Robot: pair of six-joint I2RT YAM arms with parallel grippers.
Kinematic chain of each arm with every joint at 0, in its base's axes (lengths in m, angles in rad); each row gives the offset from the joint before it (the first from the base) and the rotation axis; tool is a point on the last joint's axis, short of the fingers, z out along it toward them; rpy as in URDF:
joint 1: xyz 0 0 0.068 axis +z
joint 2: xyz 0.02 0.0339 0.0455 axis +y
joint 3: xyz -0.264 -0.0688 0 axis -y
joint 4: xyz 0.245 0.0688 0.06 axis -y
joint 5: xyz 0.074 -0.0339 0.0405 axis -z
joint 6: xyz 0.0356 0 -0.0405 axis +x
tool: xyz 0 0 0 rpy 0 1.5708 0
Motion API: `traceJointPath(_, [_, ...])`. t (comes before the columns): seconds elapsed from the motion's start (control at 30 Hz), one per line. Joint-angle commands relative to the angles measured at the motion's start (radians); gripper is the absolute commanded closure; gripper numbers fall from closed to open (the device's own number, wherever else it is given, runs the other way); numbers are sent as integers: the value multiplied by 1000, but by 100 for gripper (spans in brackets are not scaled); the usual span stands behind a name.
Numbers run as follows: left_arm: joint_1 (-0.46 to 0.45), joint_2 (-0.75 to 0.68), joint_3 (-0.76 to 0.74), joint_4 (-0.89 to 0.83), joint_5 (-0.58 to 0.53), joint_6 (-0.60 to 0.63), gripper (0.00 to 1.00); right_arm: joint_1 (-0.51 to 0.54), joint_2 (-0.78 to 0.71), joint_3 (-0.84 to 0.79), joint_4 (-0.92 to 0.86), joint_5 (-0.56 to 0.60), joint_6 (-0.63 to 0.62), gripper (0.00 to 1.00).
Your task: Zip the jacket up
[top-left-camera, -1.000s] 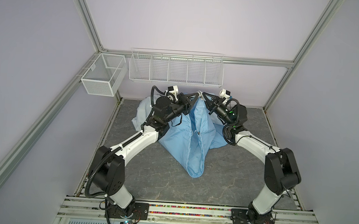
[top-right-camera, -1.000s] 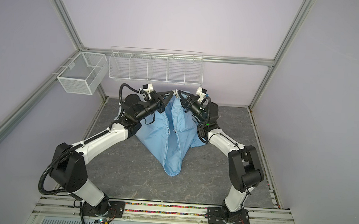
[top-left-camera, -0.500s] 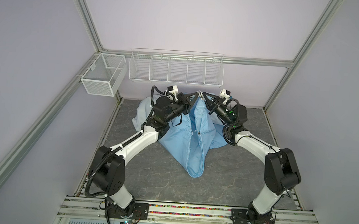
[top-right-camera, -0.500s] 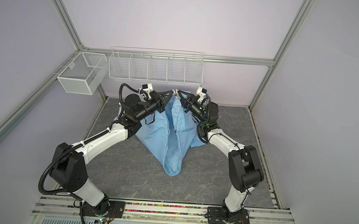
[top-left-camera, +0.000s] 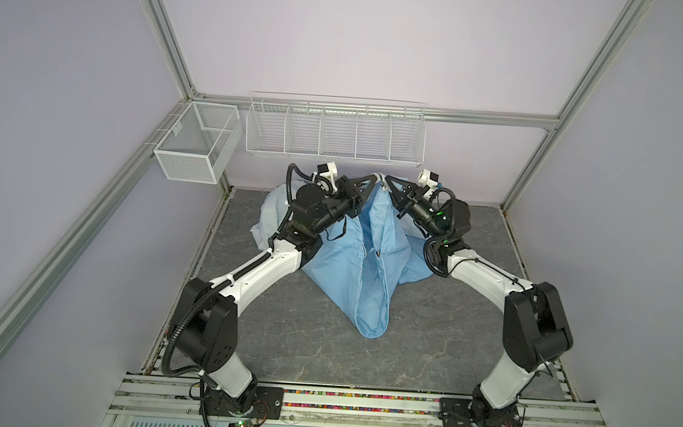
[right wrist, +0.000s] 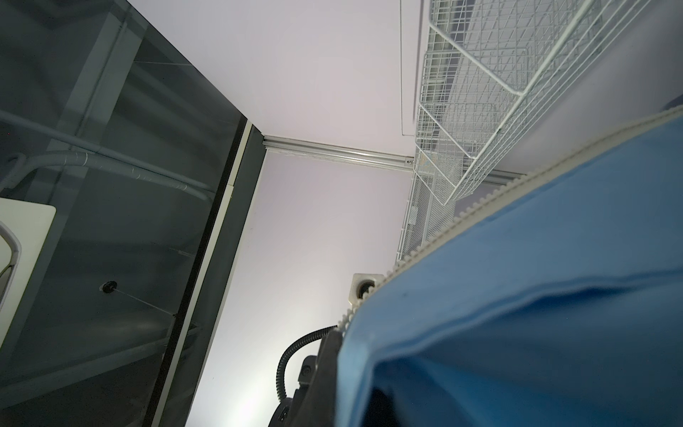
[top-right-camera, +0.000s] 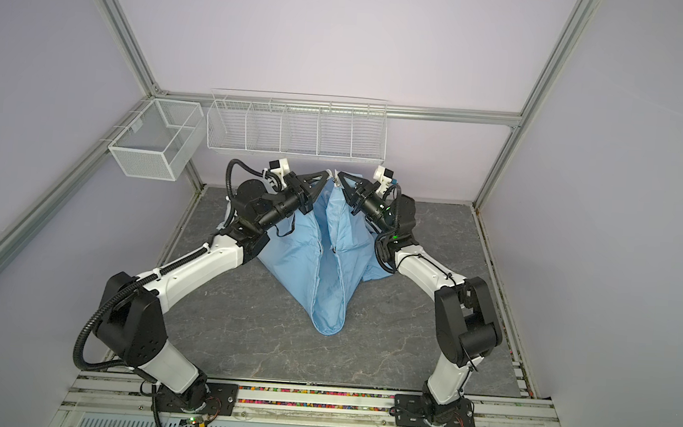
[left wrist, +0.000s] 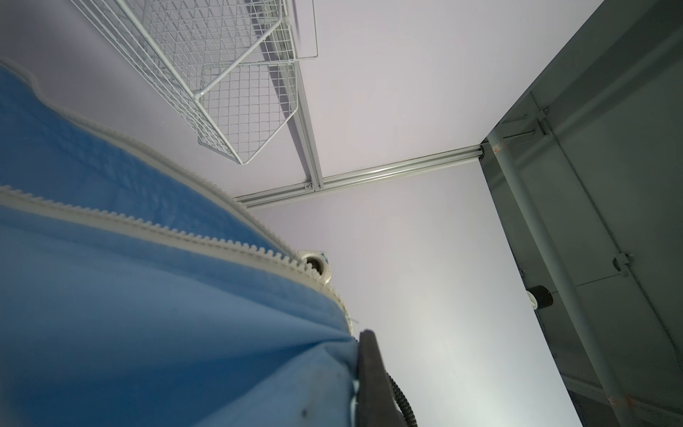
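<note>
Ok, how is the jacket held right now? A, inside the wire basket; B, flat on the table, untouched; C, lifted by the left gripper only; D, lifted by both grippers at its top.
D: the left gripper and right gripper each have jaws shut on the top edge of the jacket, which hangs between them.

Your grey marbled desk (top-left-camera: pixel 280 335) carries the light-blue jacket (top-left-camera: pixel 343 273), whose lower folds and pointed end rest on it around mid-frame in a top view.

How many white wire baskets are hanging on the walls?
2: a small mesh basket on the left side rail, and a long divided rack on the back wall. None seem hidden.
</note>
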Motion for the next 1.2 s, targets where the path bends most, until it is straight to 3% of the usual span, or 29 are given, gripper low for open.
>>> traceJointPath(0.0, [-4,12,-6,52,11,8,100,5,-5,26,72,14,41,93])
traceJointPath(1.17, [-16,-3,5,25,56,5,100,0,-4,42,12,10,-11,93])
